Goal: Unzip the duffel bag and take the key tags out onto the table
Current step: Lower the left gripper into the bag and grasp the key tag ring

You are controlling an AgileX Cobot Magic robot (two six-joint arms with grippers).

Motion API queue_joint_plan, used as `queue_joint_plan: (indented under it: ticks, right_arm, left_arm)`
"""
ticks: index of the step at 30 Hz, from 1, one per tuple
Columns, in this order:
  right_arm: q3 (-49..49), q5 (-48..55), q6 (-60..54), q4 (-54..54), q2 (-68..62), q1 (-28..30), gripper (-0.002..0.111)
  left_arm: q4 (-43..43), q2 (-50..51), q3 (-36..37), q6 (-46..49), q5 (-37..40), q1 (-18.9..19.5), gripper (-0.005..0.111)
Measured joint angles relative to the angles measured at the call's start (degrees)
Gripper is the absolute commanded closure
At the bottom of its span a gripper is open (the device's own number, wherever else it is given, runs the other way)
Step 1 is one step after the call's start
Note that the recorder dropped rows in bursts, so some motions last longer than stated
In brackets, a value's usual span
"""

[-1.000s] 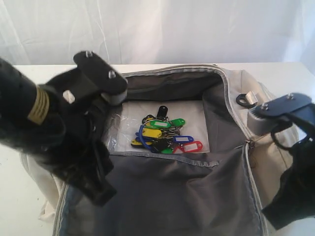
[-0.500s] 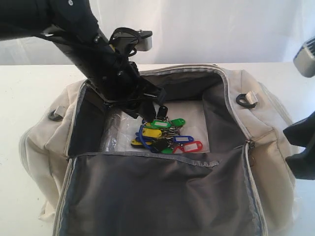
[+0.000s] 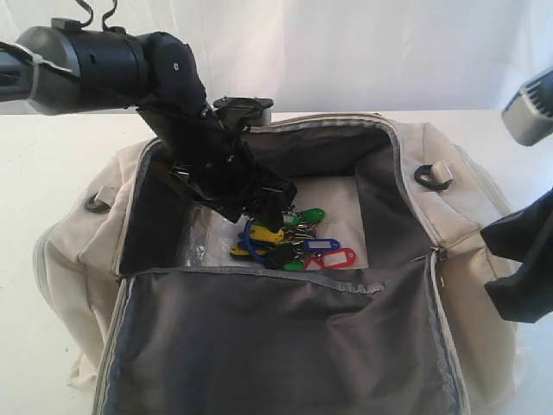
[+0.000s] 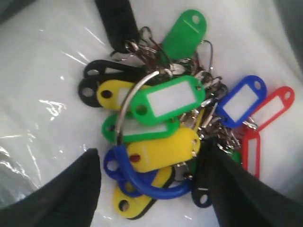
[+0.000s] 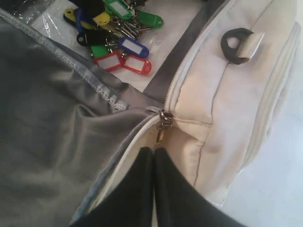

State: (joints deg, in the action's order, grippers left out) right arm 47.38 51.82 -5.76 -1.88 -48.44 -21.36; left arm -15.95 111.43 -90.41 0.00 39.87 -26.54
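Duffel bag [image 3: 484,199] lies unzipped on the white table [image 3: 52,164]. Its top flap [image 3: 285,346] is folded toward the exterior camera, with the dark grey lining facing up.

Key tags [image 3: 289,242] are inside the bag, not on the table. They lie bunched on its pale floor, over a clear plastic sheet [image 4: 42,109].

Left gripper [image 4: 149,163] is down in the opening, directly above the bunch. We note its two dark fingers [image 4: 71,189] spread wide, straddling the blue and yellow tags at one end. Nothing is pinched. We cannot tell whether the pads touch any tag.

Right gripper [image 5: 154,153] is outside the bag at its right end, fingers pressed together and holding nothing. Its tips are well clear of the metal zipper pull [image 5: 162,128]. A black D-ring [image 5: 235,41] sits on the cream end panel nearby.
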Motion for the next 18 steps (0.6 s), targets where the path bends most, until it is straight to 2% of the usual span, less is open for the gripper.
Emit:
queue_joint_plan:
  ticks: [7, 18]
  right_arm:
    - [-2.1, -3.44, 0.0, 0.11, 0.0, -0.36, 0.108]
    - [-3.72, -6.67, 0.0, 0.11, 0.0, -0.36, 0.108]
  left_arm:
    - [-9.79, 3.02, -2.45, 10.23, 2.26, 2.97, 0.04]
    - [-12.85, 5.83, -2.67, 15.07, 3.15, 3.62, 0.043]
